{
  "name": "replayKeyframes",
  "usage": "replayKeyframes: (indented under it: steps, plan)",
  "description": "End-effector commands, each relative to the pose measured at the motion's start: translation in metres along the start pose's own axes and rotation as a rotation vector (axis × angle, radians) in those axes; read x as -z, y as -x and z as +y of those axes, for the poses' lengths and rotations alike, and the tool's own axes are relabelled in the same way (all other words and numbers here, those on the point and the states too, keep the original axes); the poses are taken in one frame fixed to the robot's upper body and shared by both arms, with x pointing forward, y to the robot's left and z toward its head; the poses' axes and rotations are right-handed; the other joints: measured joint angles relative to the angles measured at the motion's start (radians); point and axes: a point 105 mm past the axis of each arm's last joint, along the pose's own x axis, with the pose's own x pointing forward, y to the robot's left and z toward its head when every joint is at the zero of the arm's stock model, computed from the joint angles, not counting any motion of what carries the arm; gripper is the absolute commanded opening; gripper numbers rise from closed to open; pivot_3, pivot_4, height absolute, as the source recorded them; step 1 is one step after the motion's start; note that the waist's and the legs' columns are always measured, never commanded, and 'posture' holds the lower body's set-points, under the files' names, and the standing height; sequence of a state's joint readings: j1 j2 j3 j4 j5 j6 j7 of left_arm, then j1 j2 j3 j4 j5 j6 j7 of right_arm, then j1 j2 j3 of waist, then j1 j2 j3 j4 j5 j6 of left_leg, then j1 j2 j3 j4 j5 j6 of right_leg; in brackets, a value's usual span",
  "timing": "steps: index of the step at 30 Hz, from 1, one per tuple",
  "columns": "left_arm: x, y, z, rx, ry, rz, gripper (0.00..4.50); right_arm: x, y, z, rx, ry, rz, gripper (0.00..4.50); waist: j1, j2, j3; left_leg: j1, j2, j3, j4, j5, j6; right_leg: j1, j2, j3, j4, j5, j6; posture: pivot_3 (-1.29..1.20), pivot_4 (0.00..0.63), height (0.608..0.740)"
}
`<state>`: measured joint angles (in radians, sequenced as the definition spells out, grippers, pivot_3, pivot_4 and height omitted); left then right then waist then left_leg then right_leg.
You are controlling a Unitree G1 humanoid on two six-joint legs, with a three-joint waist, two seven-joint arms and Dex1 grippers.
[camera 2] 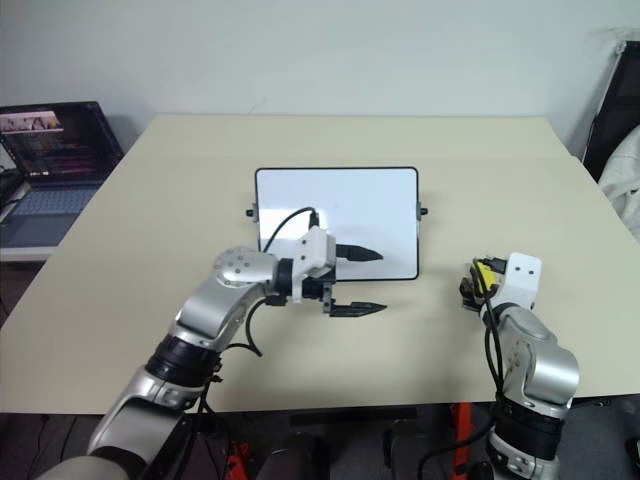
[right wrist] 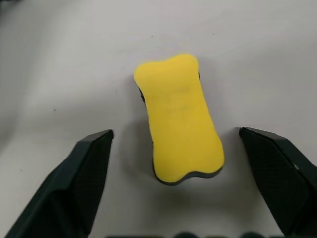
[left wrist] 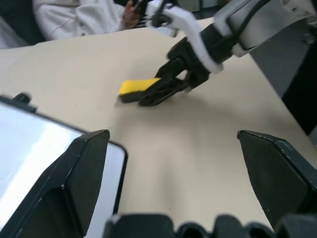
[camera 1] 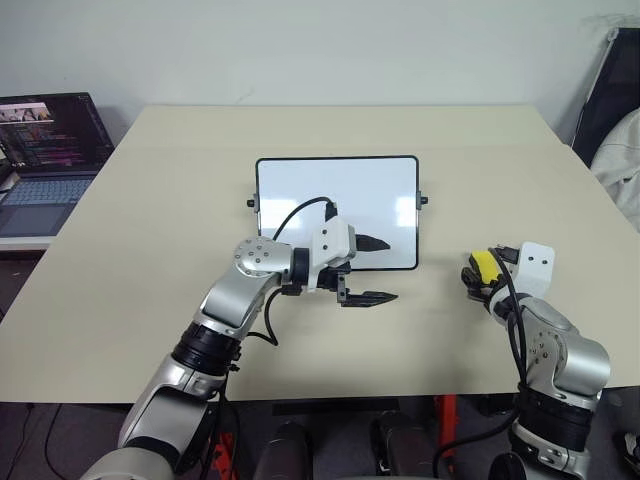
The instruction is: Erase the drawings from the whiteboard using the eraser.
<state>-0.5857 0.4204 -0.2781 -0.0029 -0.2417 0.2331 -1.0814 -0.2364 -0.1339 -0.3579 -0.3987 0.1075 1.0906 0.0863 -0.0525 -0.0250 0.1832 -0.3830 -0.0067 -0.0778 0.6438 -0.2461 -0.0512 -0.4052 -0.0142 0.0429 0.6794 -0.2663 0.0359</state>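
Note:
The whiteboard (camera 1: 335,195) stands upright in the middle of the beige table (camera 1: 150,260). Its visible surface is plain white, and the drawings are out of view. My left gripper (camera 1: 390,270) is open and points right, hovering over the table in front of the board's lower right corner. The yellow eraser (right wrist: 181,116) lies flat on the table to the right. My right gripper (camera 1: 483,275) is open astride it, its fingers (right wrist: 94,158) well clear of both sides. The left wrist view shows the eraser (left wrist: 138,87) at that gripper's tips.
An open laptop (camera 1: 45,150) sits on a lower surface off the table's left side. A dark chair with white fabric (camera 1: 622,150) stands past the table's right edge. A black cable (camera 1: 290,215) loops in front of the board near the left wrist.

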Motion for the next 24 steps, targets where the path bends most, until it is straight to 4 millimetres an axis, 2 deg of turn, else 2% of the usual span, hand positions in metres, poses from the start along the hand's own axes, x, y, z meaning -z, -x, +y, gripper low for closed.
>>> replayKeyframes:
  steps: [1, 4, 6, 10, 13, 16, 19, 21, 24]
  plan:
    - [-0.009, 0.026, 0.016, -0.156, -0.004, -0.022, 4.5, -0.018, 0.016, -0.001, 0.017, 0.116, -0.134, 4.49, 0.0, 0.0, 0.0, 0.0, 0.0, 0.0, 0.0, 0.0, 0.0, 0.0, 0.0, 0.0, 0.0, 0.0, 0.0, 0.0, 0.15, 0.74]
    - [-0.004, 0.059, 0.033, -0.416, 0.081, -0.063, 4.5, -0.033, 0.033, 0.006, 0.005, 0.235, -0.321, 4.49, -0.005, 0.0, 0.0, 0.0, 0.001, 0.0, -0.001, 0.0, 0.0, -0.001, 0.0, 0.0, 0.0, 0.0, 0.001, 0.0, 0.15, 0.74]
    - [0.005, 0.082, 0.036, -0.573, 0.089, -0.045, 4.5, -0.035, 0.044, 0.013, -0.029, 0.28, -0.418, 4.49, -0.006, 0.0, 0.0, 0.0, 0.001, 0.0, -0.001, 0.0, 0.0, -0.001, -0.001, 0.001, -0.001, -0.001, 0.001, 0.0, 0.15, 0.74]
    - [0.013, 0.114, 0.03, -0.816, 0.104, -0.034, 4.5, -0.027, 0.064, 0.026, -0.142, 0.3, -0.54, 4.49, 0.001, 0.0, 0.0, 0.0, 0.001, -0.001, -0.001, -0.001, 0.0, 0.0, -0.003, 0.001, -0.001, -0.001, 0.001, 0.0, 0.15, 0.74]
    - [0.031, 0.137, 0.01, -1.02, 0.17, -0.011, 4.5, -0.01, 0.078, 0.022, -0.213, 0.179, -0.555, 4.49, 0.013, 0.0, 0.0, 0.0, 0.001, -0.002, -0.001, -0.001, 0.0, 0.001, -0.006, 0.001, -0.004, -0.001, 0.001, 0.0, 0.15, 0.74]
    - [0.045, 0.137, -0.007, -1.114, 0.225, 0.037, 4.5, 0.001, 0.073, -0.002, -0.172, 0.11, -0.519, 4.49, 0.022, 0.0, 0.0, 0.0, 0.001, -0.003, -0.001, -0.001, 0.0, 0.002, -0.006, 0.001, -0.006, -0.001, 0.001, 0.0, 0.15, 0.74]
    - [0.062, 0.139, -0.024, -1.167, 0.263, 0.102, 4.5, 0.017, 0.074, -0.013, -0.16, 0.137, -0.481, 4.49, 0.026, -0.001, 0.0, 0.0, 0.001, -0.002, 0.001, -0.001, 0.0, 0.002, -0.006, 0.001, -0.006, 0.0, 0.002, 0.0, 0.15, 0.74]
    - [0.068, 0.139, -0.029, -1.201, 0.274, 0.134, 4.5, 0.019, 0.077, -0.017, -0.161, 0.154, -0.479, 4.49, 0.027, 0.0, 0.0, 0.001, 0.001, -0.002, 0.001, -0.001, 0.0, 0.003, -0.006, 0.001, -0.005, -0.001, 0.0, 0.0, 0.15, 0.74]
    - [0.073, 0.137, -0.032, -1.21, 0.28, 0.16, 4.5, 0.02, 0.084, -0.01, -0.179, 0.154, -0.478, 4.49, 0.026, 0.0, 0.0, 0.001, 0.001, -0.001, 0.001, -0.001, 0.0, 0.003, -0.006, 0.001, -0.004, -0.004, -0.005, 0.0, 0.15, 0.74]
